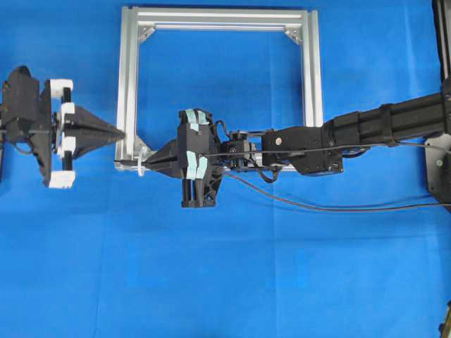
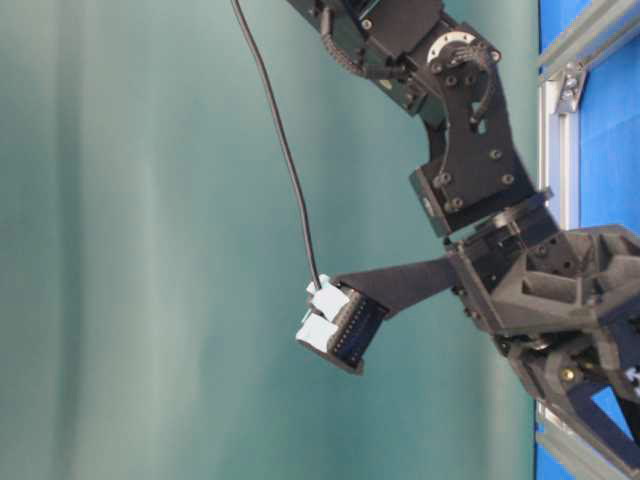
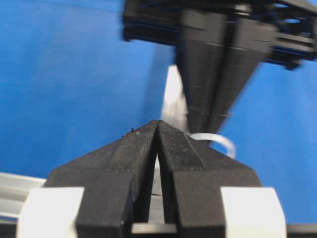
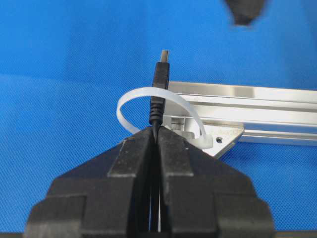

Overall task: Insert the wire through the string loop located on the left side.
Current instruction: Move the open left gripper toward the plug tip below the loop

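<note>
Frame (image 1: 130,84): brushed aluminium, shiny. Loop (image 4: 163,106): smooth whitish plastic. Pincer (image 4: 157,136): matt blk plastic, ribbed.

Arms: matte black throughout, built of boxy angular segments; the right arm (image 1: 380,125) has a ribbed, blocky forearm
Left claw (image 1: 120,135): two black wedge fingers tapering to a point, finely ribbed on their inner faces; white blocks on a black rail behind them
Right claw (image 4: 156,131): the same black tapered fingers (image 4: 133,158); pale teal tape strips across its black housing
Cables: short black ones looping beside the right wrist joints
Screws: small silver heads dotting the black wrist brackets (image 2: 470,165) in the table-level view
</note>
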